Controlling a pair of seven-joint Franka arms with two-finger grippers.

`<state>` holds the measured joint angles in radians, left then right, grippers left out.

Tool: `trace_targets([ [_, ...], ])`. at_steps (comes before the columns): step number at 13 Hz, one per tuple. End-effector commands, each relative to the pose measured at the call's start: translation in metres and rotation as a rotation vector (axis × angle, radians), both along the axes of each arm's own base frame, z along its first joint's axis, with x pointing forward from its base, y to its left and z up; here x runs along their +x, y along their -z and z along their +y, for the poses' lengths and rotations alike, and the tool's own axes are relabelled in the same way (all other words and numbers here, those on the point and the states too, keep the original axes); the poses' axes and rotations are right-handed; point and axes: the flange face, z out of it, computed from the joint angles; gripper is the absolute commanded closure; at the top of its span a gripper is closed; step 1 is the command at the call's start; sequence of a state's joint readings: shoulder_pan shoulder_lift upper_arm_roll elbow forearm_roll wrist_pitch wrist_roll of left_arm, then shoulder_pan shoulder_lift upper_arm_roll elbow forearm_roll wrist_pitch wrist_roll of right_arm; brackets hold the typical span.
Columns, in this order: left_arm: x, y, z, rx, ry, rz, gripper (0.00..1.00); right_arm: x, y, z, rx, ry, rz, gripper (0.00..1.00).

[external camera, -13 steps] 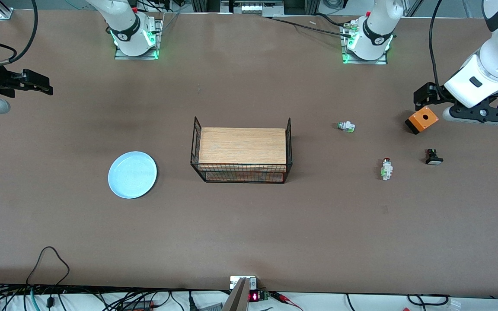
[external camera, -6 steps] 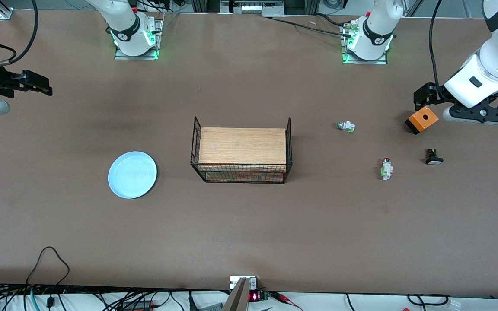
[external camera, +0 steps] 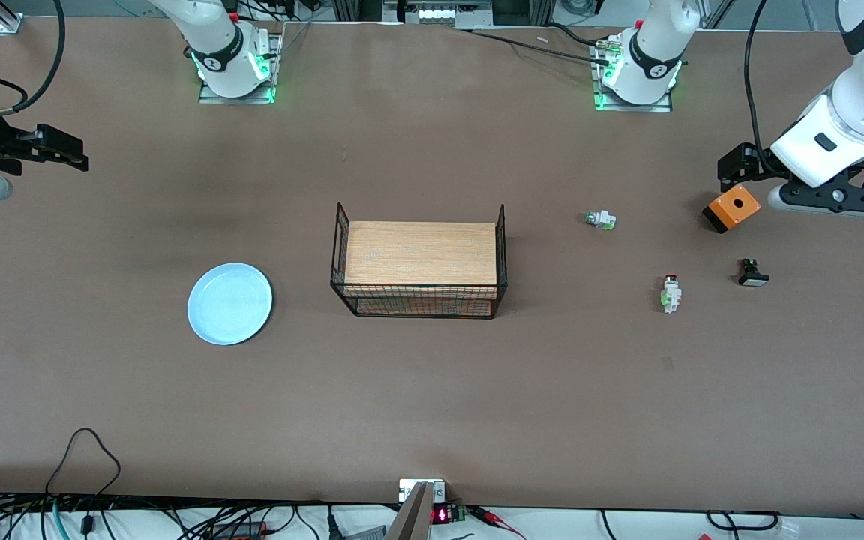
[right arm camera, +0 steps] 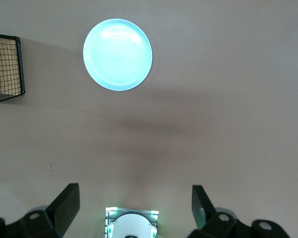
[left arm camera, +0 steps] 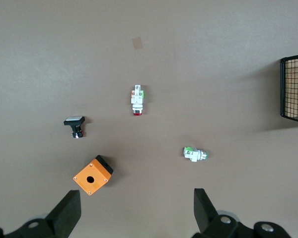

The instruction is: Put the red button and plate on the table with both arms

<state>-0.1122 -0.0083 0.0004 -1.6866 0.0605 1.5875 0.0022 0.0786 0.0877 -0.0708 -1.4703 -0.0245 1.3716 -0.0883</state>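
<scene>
The red button lies on its side on the brown table, toward the left arm's end; it also shows in the left wrist view. The pale blue plate lies flat on the table toward the right arm's end and shows in the right wrist view. My left gripper is open and empty, up over the table beside the orange box; it holds nothing in its wrist view. My right gripper is open and empty, over the table's right-arm end, apart from the plate.
A wood-topped black wire rack stands mid-table. A green-capped switch lies farther from the front camera than the red button. A black switch lies beside the red button, near the orange box. Cables run along the front edge.
My right gripper has drawn slightly outward toward the right arm's end of the table. The left arm and all objects have not moved.
</scene>
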Motion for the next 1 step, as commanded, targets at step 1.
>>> trace_targets([
  [1,0.0005,-0.0048,-0.0010,-0.002,0.005,-0.008,0.00,0.0044,-0.0049,0.0014,-0.013,0.007,-0.017,0.00],
])
